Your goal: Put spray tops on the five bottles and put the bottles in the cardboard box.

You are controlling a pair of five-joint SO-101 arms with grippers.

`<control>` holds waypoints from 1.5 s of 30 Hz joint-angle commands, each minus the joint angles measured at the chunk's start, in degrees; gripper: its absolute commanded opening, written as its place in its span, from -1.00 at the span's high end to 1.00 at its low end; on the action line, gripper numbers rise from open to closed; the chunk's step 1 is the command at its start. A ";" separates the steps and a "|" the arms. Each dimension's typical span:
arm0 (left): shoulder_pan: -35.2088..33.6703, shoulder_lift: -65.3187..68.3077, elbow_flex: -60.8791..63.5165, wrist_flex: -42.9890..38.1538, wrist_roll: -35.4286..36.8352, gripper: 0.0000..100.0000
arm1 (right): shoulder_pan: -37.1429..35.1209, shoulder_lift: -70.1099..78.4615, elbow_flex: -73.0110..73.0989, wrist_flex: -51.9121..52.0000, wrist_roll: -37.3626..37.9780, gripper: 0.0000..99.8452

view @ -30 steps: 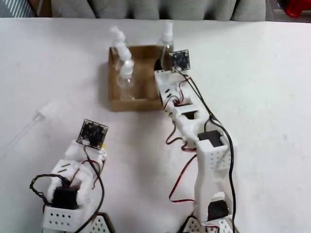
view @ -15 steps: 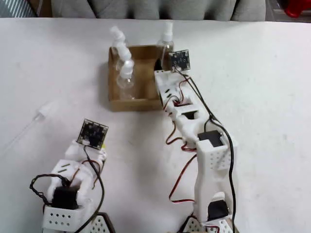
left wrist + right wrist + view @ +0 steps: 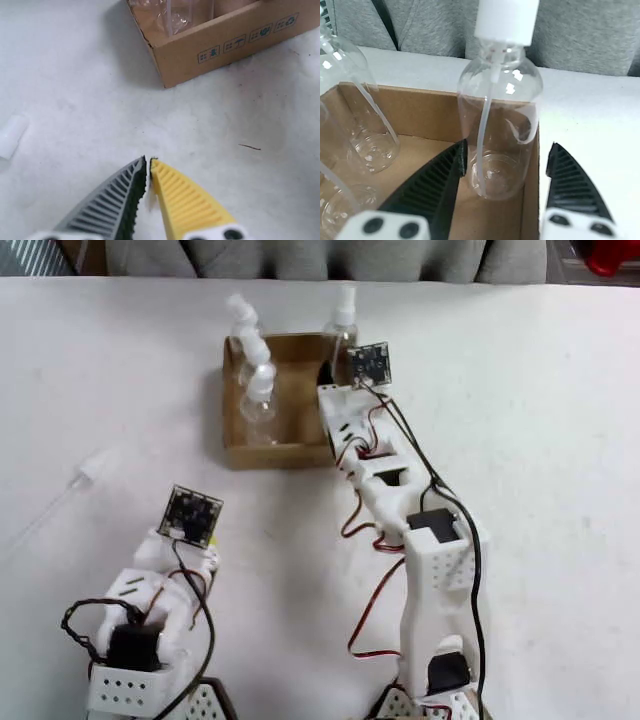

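While right end effector (image 3: 508, 146) hangs wide open astride capped bottle (image 3: 500, 95), gripping nothing, left end effector (image 3: 148, 160) sits closed, empty, worktop (image 3: 540, 390) 7 o'clock. Bottle upright in cardboard box (image 3: 275, 453), 1 o'clock corner. Box at worktop 12 o'clock. Other bottles (image 3: 258, 400) along box 9 o'clock side. Loose spray top (image 3: 90, 468) lying at 9 o'clock.

Your white surface (image 3: 520, 390) is matte and faintly speckled, evenly lit, with only soft shadows on it. Just ahead of the left fingers (image 3: 175, 195), toward the yellow one's side, a thin dark fleck (image 3: 249, 146) lies on it. Beyond the right fingers (image 3: 427, 185), past the surface's far edge, you see grey upholstered furniture (image 3: 600, 30) with seams between its cushions. A red object (image 3: 612, 255) shows past that edge, well apart from both pairs of fingers.
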 commanded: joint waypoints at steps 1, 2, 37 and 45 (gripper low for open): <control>-0.66 -0.40 -0.18 0.09 -0.70 0.96 | -0.48 -4.44 -0.26 -1.01 0.18 0.58; -0.66 -0.40 -0.18 0.09 -0.70 0.96 | -0.48 -4.53 -0.26 -1.01 0.18 0.58; -0.66 -0.40 -0.18 -0.18 -0.70 0.96 | -0.48 -10.24 5.63 -5.93 0.09 0.58; -0.66 -0.40 -0.18 -0.35 -0.70 0.96 | -0.48 -15.52 10.20 -5.93 0.09 0.58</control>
